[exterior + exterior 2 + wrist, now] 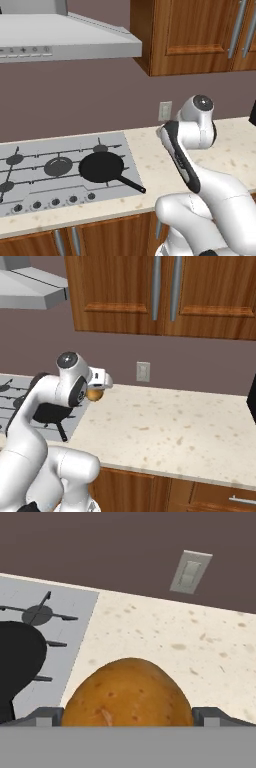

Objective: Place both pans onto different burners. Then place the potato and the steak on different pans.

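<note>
1. Speckled cream stone counter (165, 426) runs along a brown wall, with a grey steel cooktop (30, 195) at one end
2. Nearest, the golden-brown oval potato (128, 693) sits right between the two dark finger tips of the claw (128, 716), which stand wide apart at its sides; I cannot tell if they squeeze it
3. It looks hard, smooth and light, so it may roll; I would hold it across its fat middle
4. Farther off, a flat round black frying pan (101, 166) rests on a burner (100, 148)
</note>
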Controlling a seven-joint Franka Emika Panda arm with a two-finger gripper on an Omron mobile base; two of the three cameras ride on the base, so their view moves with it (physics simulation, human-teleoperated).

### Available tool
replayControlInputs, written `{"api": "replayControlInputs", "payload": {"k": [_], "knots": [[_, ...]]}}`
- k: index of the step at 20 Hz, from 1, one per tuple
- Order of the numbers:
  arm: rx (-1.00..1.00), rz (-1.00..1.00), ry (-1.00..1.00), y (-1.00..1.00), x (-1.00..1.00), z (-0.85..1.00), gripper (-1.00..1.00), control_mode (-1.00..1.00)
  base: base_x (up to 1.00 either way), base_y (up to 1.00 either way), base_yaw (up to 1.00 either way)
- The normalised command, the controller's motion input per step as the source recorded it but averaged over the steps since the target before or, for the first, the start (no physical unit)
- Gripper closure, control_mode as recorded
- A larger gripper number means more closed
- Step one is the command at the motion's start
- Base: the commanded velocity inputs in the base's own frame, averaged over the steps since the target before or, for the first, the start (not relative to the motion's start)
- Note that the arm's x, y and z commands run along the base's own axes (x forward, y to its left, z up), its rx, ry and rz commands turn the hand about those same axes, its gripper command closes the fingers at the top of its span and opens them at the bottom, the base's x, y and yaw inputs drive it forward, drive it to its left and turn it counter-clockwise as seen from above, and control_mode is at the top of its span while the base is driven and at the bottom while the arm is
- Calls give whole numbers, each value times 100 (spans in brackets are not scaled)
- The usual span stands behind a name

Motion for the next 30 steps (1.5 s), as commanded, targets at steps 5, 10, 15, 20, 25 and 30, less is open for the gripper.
{"api": "replayControlInputs", "payload": {"k": [5, 10, 15, 20, 25, 30], "knots": [[0, 0, 0, 72, 0, 0, 100, -100, 0, 0, 0], [0, 0, 0, 71, 0, 0, 100, -100, 0, 0, 0], [0, 1, 6, 64, 1, 2, 100, -100, 0, 0, 0], [0, 2, 5, 51, 2, 8, 100, -100, 0, 0, 0], [0, 2, 2, 39, 0, 9, 100, -100, 0, 0, 0], [0, 2, 0, 39, 0, 0, 100, -100, 0, 0, 0]]}}
